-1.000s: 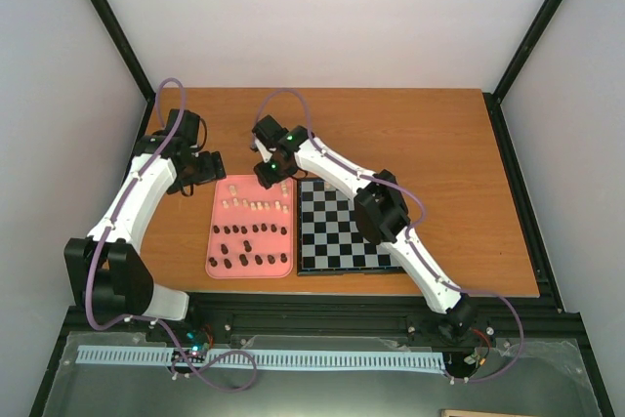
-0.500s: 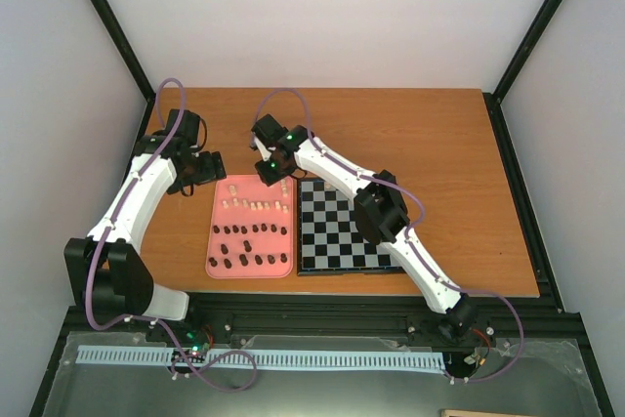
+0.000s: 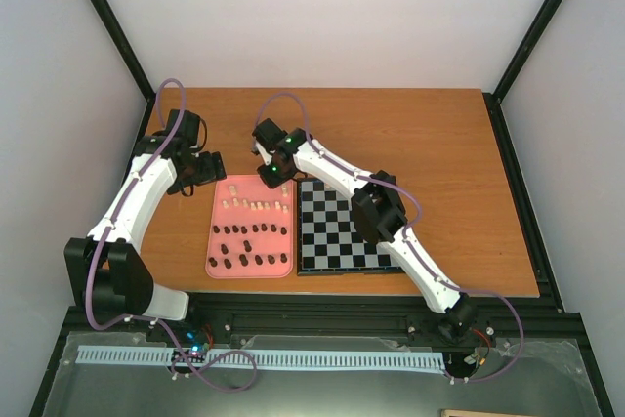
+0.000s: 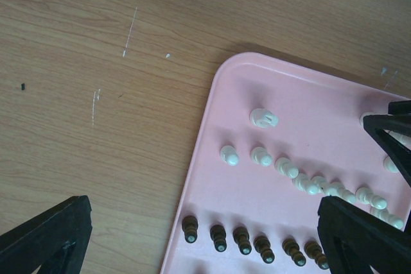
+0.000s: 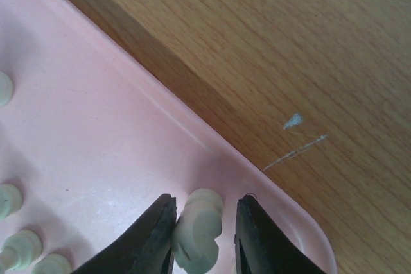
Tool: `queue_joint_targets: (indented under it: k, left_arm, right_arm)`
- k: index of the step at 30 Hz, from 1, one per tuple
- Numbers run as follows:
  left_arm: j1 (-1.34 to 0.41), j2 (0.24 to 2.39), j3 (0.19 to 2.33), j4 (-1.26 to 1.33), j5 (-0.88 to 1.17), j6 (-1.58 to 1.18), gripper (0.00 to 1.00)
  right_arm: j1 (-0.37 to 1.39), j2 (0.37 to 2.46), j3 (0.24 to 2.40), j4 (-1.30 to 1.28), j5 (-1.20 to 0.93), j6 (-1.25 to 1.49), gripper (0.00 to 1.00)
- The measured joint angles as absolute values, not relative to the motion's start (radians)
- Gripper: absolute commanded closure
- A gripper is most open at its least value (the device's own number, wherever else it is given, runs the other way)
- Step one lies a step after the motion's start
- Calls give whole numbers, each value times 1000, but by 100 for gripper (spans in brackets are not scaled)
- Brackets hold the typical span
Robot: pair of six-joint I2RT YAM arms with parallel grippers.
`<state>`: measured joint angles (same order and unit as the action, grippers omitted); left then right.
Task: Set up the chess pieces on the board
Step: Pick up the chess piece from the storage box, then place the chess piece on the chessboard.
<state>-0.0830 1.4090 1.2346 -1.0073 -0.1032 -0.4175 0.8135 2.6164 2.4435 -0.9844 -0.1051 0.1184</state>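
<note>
Right gripper (image 5: 202, 248): parted narrowly, straddling a small cream chess piece (image 5: 200, 219) at the far right corner of the pink rounded tray (image 5: 96, 126); touching it on one side, a sliver apart on the other. Left gripper (image 4: 205, 235): spread wide, holding nothing, hovering near the tray's far left corner, not above any pieces. Black-and-grey checkered board (image 3: 342, 231): just beside the tray on the wooden table (image 3: 439, 144).

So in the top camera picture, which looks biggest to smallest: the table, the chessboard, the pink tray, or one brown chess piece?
1. table
2. chessboard and pink tray: they look nearly the same size, too close to rank
3. brown chess piece, tiny
</note>
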Motion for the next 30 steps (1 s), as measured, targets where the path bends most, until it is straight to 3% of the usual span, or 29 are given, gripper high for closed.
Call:
queue_joint_targets:
  k: [10, 20, 30]
  left_arm:
    - [-83, 1412, 1235, -1003, -103, -418, 2]
    - [-83, 1419, 1235, -1002, -103, -418, 2]
    - [-83, 1428, 1235, -998, -102, -418, 2]
  right_arm:
    - [807, 2621, 2444, -989, -97, 108, 97]
    - [804, 2586, 2444, -975, -94, 70, 97]
    - [770, 2357, 2416, -968, -45, 97, 97]
